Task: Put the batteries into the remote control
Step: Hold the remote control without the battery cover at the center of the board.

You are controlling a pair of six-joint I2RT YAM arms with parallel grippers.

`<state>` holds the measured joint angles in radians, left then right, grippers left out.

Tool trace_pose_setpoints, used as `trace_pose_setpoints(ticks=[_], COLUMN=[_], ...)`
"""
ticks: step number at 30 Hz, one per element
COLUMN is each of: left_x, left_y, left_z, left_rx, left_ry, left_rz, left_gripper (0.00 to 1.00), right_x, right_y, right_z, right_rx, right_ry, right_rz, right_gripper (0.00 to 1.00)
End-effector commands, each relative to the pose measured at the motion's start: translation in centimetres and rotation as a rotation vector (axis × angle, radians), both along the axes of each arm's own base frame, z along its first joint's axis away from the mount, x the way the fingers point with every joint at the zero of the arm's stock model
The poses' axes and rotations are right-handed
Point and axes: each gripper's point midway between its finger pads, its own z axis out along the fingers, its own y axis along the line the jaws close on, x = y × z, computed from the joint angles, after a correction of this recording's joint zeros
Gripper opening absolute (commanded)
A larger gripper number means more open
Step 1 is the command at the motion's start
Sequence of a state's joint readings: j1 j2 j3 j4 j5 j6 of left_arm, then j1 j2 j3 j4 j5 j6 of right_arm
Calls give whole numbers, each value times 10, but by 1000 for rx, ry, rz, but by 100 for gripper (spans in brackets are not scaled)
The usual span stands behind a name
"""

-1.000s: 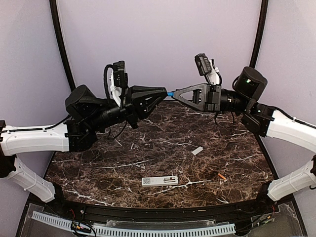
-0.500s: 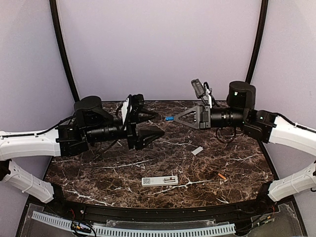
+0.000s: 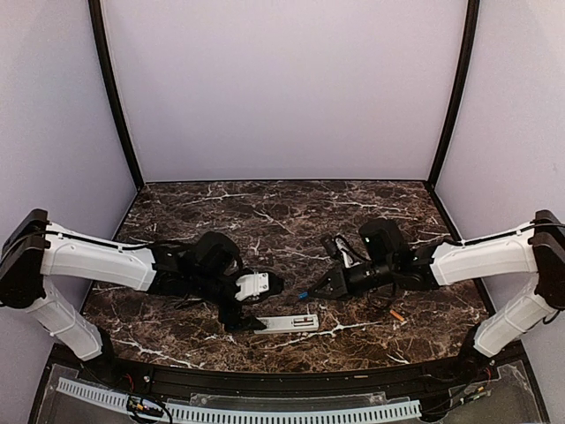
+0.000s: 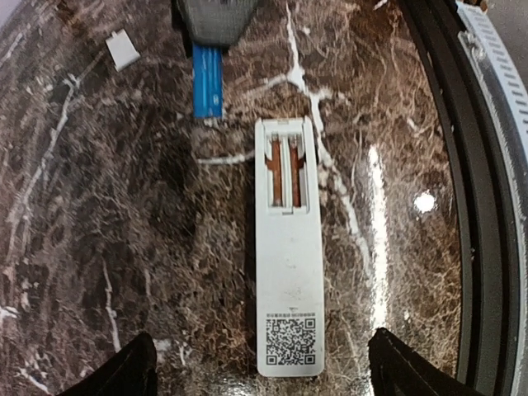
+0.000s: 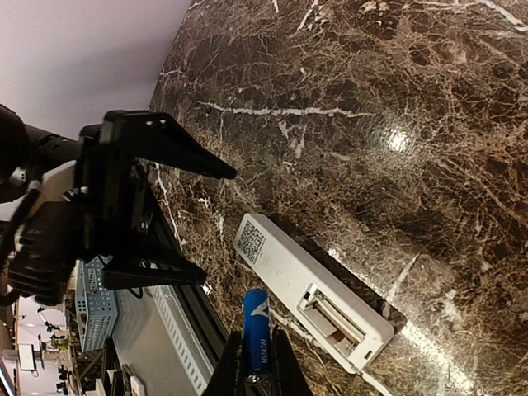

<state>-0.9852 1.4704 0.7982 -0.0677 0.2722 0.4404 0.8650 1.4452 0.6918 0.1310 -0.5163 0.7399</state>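
Down at the near edge, the remote control [image 4: 289, 272] lies back-up (battery bay [image 4: 284, 172] uncovered), my left gripper [image 4: 264, 351] spread wide astride its other end. Off right lies the orange battery [image 3: 397, 315]. Just beyond the bay, my right gripper [image 5: 256, 373] clenches the blue battery [image 5: 256, 330].

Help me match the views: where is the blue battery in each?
Top external: blue battery mid-table, at the tip of the right gripper.
Left wrist: blue battery top, left of centre.
Right wrist: blue battery bottom centre, in that gripper.
Shared landmark: the remote control, battery bay open.
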Motion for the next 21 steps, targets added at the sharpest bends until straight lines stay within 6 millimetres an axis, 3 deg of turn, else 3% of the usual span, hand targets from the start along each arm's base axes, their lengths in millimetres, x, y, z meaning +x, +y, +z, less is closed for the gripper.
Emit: trace_pose_setpoints(ticks=[1,12,21], left_x=[-4,-18,-17], left_y=[2,-5,-4], left_z=[-32,-60,-82], left_rx=[89,136,195], left_ry=[48,130,119], left_rz=[-52,-54,10], left_gripper=[88,80,56], right_x=[-3,-15,-19], right_y=[5,-2,-6], right_z=[-1,-27,-32], right_rx=[52,12,-7], right_ry=[-12,41,56], right_rz=[11,38,43], right_gripper=[0,0,0])
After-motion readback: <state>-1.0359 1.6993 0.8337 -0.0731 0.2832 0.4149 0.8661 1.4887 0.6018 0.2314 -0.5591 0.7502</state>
